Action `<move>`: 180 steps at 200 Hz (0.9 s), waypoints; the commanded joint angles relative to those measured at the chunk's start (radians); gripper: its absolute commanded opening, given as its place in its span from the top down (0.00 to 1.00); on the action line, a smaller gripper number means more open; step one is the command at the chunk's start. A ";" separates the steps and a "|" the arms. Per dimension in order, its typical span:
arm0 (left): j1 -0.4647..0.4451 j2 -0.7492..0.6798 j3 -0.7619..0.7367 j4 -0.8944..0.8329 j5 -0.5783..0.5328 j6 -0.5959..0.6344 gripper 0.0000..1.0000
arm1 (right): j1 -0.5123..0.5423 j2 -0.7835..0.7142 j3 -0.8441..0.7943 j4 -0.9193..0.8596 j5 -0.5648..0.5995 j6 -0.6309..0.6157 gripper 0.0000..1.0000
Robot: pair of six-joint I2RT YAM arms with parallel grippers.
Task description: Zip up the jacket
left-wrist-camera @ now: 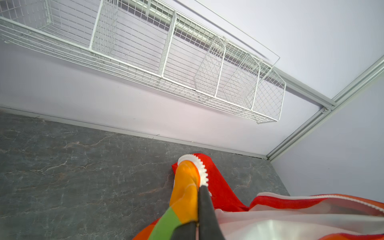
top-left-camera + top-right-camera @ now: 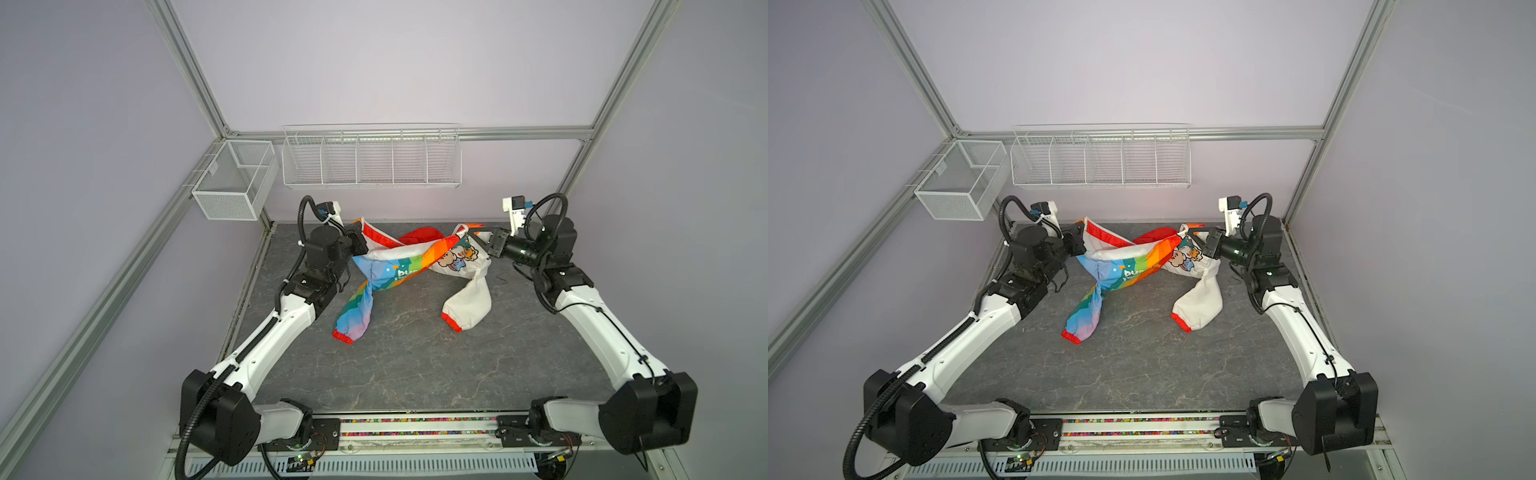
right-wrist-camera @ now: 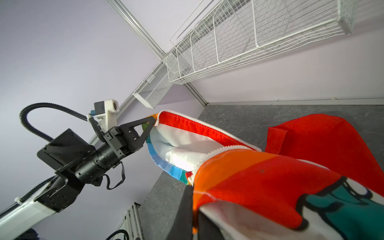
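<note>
Jacket [image 2: 399, 270] hangs twisted between your left and right jaws, both clamped shut on its edges; slider cannot be made out.

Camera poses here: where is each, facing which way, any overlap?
Top views: high over the front edge, facing down and back; left arm, right arm, table, jacket.
Left wrist: on left arm, facing back wall and wire rack; left gripper shut on jacket.
Right wrist: on right arm, facing across at left gripper; right gripper shut on jacket.
Shared: both wrist views show the wire rack.
</note>
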State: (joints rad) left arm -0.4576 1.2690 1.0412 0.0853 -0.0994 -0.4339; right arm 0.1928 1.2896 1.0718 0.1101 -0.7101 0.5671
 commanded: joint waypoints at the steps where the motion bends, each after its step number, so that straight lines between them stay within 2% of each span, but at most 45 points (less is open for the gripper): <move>1: -0.042 -0.056 -0.127 0.021 -0.007 -0.018 1.00 | 0.055 -0.011 -0.155 -0.029 0.060 -0.074 0.94; 39: -0.196 -0.137 -0.364 0.055 -0.113 -0.091 1.00 | 0.136 -0.053 -0.458 0.031 0.134 -0.001 0.94; 82: -0.299 -0.157 -0.545 0.117 -0.133 -0.211 1.00 | 0.158 -0.058 -0.663 0.026 0.174 0.049 0.94; 132: -0.359 -0.200 -0.627 0.126 -0.161 -0.275 1.00 | 0.158 -0.130 -0.737 -0.012 0.196 0.075 0.79; 180: -0.378 -0.203 -0.642 0.126 -0.164 -0.284 1.00 | 0.158 -0.145 -0.743 -0.023 0.184 0.087 0.75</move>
State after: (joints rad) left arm -0.8291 1.0756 0.4183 0.1867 -0.2401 -0.6964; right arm 0.3485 1.1557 0.3454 0.0940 -0.5236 0.6399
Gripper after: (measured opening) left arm 0.047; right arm 0.246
